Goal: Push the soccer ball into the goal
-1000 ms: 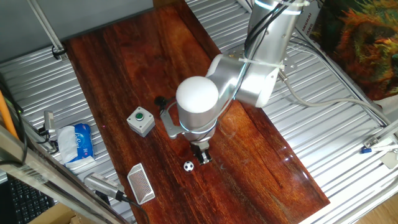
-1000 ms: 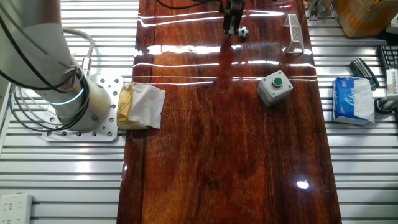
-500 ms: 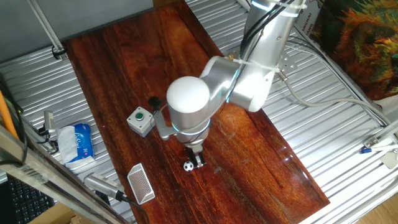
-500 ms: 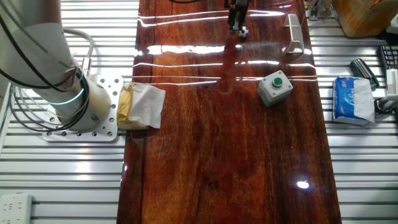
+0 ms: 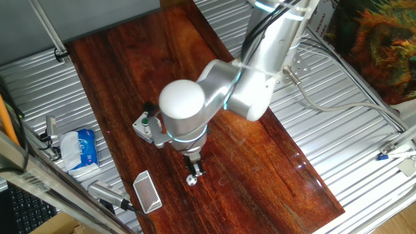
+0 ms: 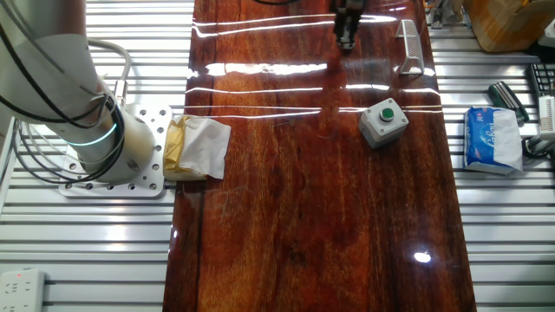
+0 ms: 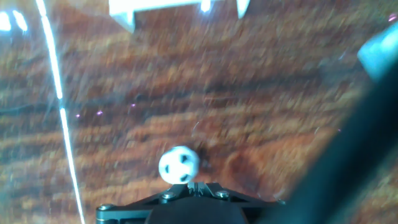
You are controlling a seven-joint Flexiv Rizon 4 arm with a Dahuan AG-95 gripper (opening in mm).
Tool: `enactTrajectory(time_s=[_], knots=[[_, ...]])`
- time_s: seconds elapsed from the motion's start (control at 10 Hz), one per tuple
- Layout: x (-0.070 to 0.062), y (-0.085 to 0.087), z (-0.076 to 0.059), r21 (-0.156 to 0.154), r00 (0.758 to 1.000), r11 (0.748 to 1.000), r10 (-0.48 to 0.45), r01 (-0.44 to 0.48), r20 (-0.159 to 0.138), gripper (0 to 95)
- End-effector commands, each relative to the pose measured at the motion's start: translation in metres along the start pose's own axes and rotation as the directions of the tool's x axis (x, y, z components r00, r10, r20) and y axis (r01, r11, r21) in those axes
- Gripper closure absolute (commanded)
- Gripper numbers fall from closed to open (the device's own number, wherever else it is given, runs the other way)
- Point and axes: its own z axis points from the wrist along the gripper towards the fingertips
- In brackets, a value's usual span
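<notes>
The soccer ball [image 7: 178,165] is a tiny white ball with black patches on the dark wood table [image 5: 130,71]. In the hand view it touches the front of my gripper [image 7: 199,186], whose jaws are shut with nothing between them. The goal [image 5: 147,192], a small white frame with mesh, stands near the table's front left corner, a short way left of the soccer ball [image 5: 192,180]. My gripper [image 5: 194,169] points down just behind the ball. In the other fixed view the gripper [image 6: 347,33] is left of the goal [image 6: 409,48] and the ball is hidden.
A grey box with a green button [image 6: 384,121] stands on the table, partly behind my arm [image 5: 185,110] in one fixed view. A blue tissue packet [image 5: 81,148] lies off the table's left side. A yellow and white cloth [image 6: 195,147] rests beside the arm's base [image 6: 113,156].
My gripper has moved toward the goal and the ball has rolled along in front of it, from apart from the fingertips to touching them.
</notes>
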Motion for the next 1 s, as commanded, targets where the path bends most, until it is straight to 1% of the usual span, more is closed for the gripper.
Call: enactTrajectory(time_s=[0.1,0.4,0.5,0.6,1.0], knots=[[0.0045,-0.0023,-0.004,-0.014,1.0,1.0,0.014,-0.014,-0.011,95.0],[0.0052,-0.0018,-0.0054,0.002,0.999,0.999,0.032,-0.032,-0.028,95.0],[0.0057,-0.0014,-0.0065,0.034,0.999,0.999,0.025,-0.023,-0.035,95.0],[0.0057,-0.0013,-0.0067,0.039,0.999,0.999,0.021,-0.019,-0.033,95.0],[0.0058,-0.0012,-0.0069,0.039,0.999,0.999,0.014,-0.013,-0.034,95.0]])
